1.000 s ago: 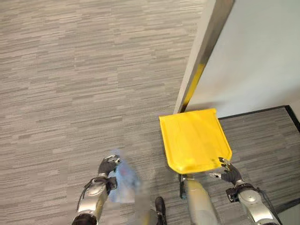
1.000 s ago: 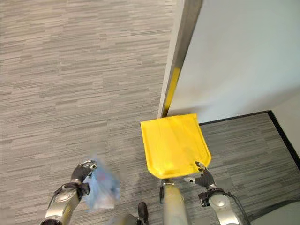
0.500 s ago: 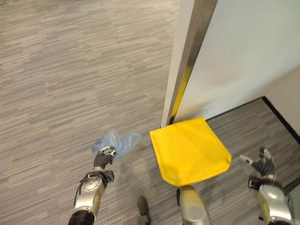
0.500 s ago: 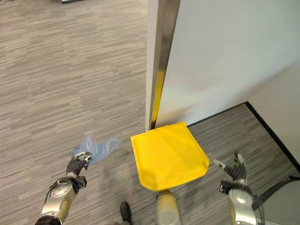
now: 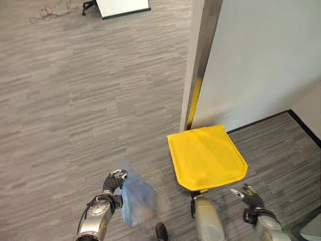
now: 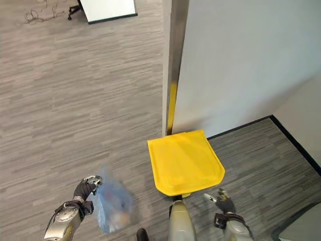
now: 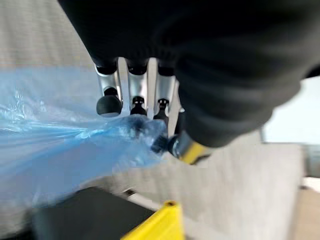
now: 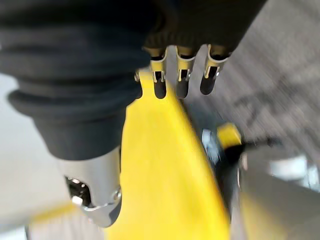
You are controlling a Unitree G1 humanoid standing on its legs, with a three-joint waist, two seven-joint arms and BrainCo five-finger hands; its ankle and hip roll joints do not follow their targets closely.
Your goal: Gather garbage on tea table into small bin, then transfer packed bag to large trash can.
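A blue translucent garbage bag (image 5: 135, 201) hangs over the carpet from my left hand (image 5: 114, 181), whose fingers are curled round its gathered neck (image 7: 131, 126). The bag swings blurred at lower left. The large trash can shows as a yellow lid (image 5: 206, 156), shut, standing against the wall's corner to the right of the bag. My right hand (image 5: 248, 193) hovers just off the lid's near right corner, open. In the right wrist view its straight fingers (image 8: 182, 80) point past the yellow lid (image 8: 160, 175), holding nothing.
A white wall with a metal-edged corner post (image 5: 200, 60) rises directly behind the can. A dark skirting line (image 5: 301, 125) runs along the wall at right. A white board's base (image 5: 123, 6) stands far off at the top. Grey carpet (image 5: 75, 100) spreads to the left.
The bag has swung from ahead of my left hand down to hang beside it. My right hand has come in from the far right toward the lid's corner. The camera has shifted.
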